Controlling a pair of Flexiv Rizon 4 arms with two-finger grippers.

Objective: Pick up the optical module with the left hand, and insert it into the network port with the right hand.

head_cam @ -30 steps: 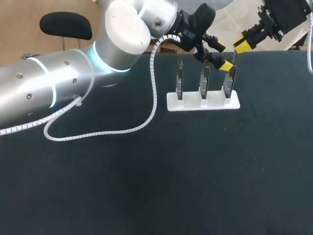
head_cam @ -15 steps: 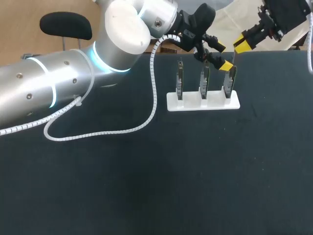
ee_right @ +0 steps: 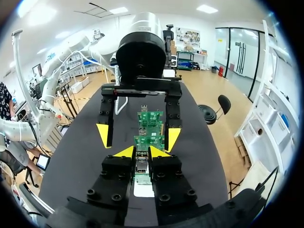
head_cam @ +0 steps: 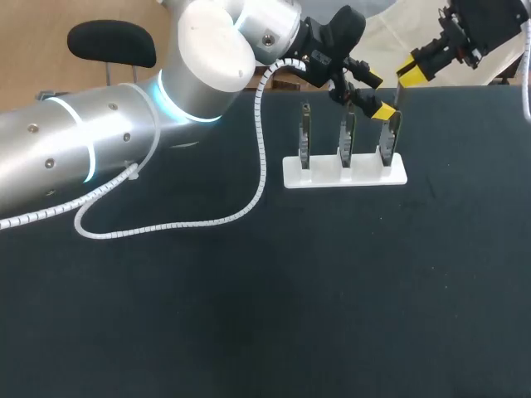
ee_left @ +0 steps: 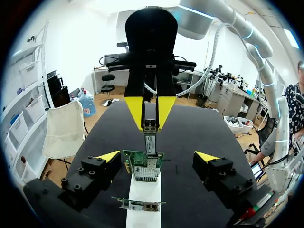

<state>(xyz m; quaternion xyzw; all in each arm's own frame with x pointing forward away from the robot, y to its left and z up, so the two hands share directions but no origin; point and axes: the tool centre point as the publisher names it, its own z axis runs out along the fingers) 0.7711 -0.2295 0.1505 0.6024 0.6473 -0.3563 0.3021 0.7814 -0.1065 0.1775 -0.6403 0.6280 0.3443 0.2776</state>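
Pinched upright in the right gripper (ee_right: 142,152): optical module (ee_left: 150,140), lower end at the top edge of the rightmost network card (head_cam: 390,137), upper right of the frame. Spread wide, one finger each side of that card: left gripper (head_cam: 377,94). Below: white holder (head_cam: 344,174), black bench (head_cam: 249,315).

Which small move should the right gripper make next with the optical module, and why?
Probably ease the right gripper straight down a little. It is shut on the optical module, whose lower end seems to meet the top edge of the green card on the white rack, roughly in line. The left gripper stands open, holding nothing.
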